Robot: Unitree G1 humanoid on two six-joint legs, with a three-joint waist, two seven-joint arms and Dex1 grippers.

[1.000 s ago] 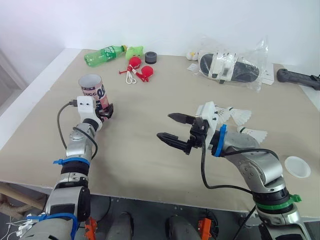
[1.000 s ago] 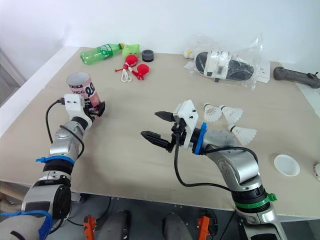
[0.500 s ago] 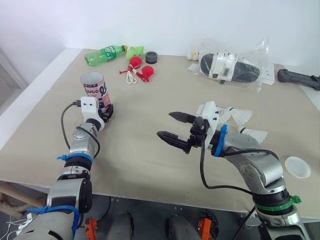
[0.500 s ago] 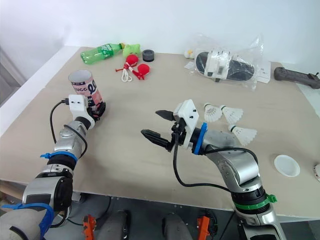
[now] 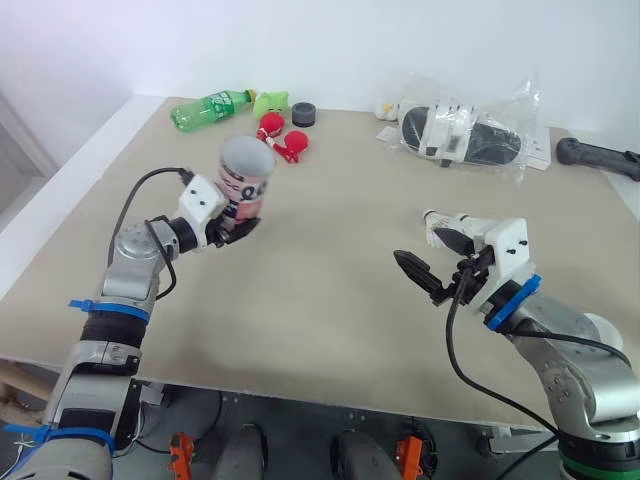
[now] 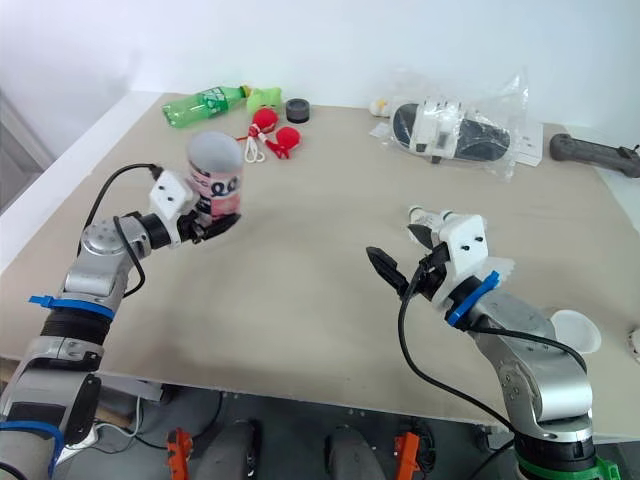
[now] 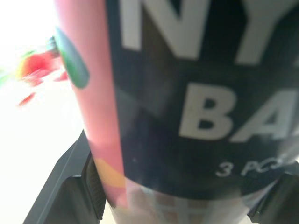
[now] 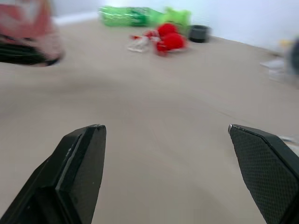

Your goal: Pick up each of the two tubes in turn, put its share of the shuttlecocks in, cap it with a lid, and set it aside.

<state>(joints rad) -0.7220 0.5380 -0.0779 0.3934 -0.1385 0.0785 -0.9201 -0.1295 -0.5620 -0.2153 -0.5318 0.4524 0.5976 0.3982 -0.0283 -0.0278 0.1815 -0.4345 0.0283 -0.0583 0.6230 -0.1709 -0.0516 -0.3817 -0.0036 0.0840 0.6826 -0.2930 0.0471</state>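
My left gripper [image 5: 236,226] is shut on the lower part of a pink and black tube [image 5: 243,186]. It holds the tube off the table, tilted, with the open mouth up. In the left wrist view the tube [image 7: 187,93] stands between the fingers [image 7: 65,196]. My right gripper [image 5: 426,252] hovers open and empty over the right side of the table; its fingers [image 8: 79,158] stand wide apart. A white shuttlecock [image 6: 416,214] peeks out just behind it, and feathers of another [image 6: 502,266] show beside the wrist. A white lid [image 6: 572,330] lies at the right, partly hidden by the arm.
Along the far edge lie a green bottle [image 5: 208,106], a green toy [image 5: 268,100], red toys with a cord [image 5: 280,137], a black roll [image 5: 303,115] and a plastic bag of items [image 5: 465,135]. A black handle [image 5: 595,155] lies at the far right.
My left gripper has lifted the tube off the table and carried it right, toward the middle, tilting it. My right gripper has swung right, in front of the shuttlecocks.
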